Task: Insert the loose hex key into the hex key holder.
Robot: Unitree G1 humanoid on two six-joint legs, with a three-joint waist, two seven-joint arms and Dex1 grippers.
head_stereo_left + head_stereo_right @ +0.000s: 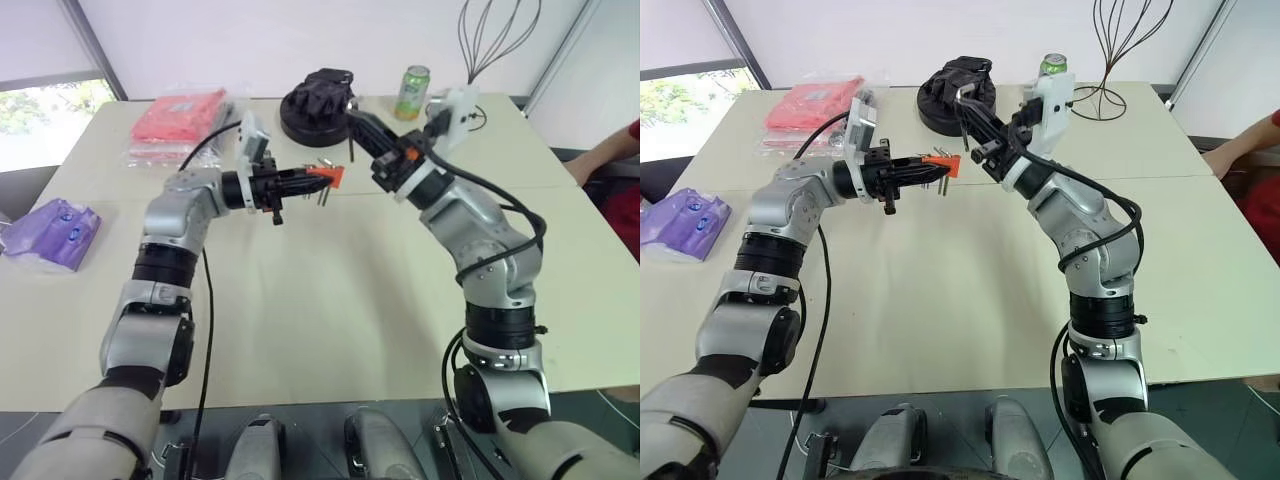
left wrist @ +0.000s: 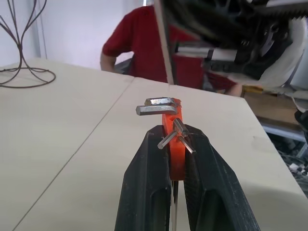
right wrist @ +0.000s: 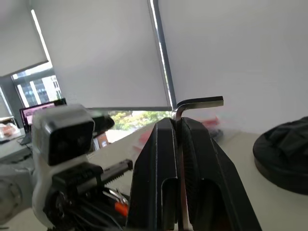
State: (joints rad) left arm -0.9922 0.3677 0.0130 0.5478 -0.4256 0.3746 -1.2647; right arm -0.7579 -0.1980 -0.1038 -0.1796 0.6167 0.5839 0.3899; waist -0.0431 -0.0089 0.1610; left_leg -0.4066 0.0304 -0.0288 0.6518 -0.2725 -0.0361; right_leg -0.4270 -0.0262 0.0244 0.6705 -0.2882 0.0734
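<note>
Holding, left arm: the left gripper [image 1: 318, 178] is clamped tight on the hex key holder [image 1: 331, 176], fingers [image 2: 144, 183] pressed to its flat sides, the block raised above the table [image 1: 330, 300].
Holding, right arm: the right gripper [image 3: 177, 126] is closed fast on the loose hex key [image 3: 195, 105], pinching the long shank so that the short bent end sticks out just past the fingertips.
Whereabouts: both task things hang in the air over the far middle of the table, near each other but apart; the key sits a little higher and to the robot's right of the holder.
Key, handling: judged a thin, stiff, light steel rod, smooth and likely to twist or slide in the pads if pushed off-axis; a grip close to the bend looks best for steering.
Holder, handling: judged light, rigid plastic; the short keys [image 2: 175, 134] already seated jut from its end and could foul an incoming rod; gripping the broad faces, as now, leaves its tip exposed.
Insertion risk: the slot seems narrow, so a small tilt could jam the key or lever the block out of the clamp.
Surroundings: a person [image 2: 144, 43] in red sits beyond the table's edge; a green can [image 1: 411, 92] and black bag [image 1: 315, 102] stand farther back.
</note>
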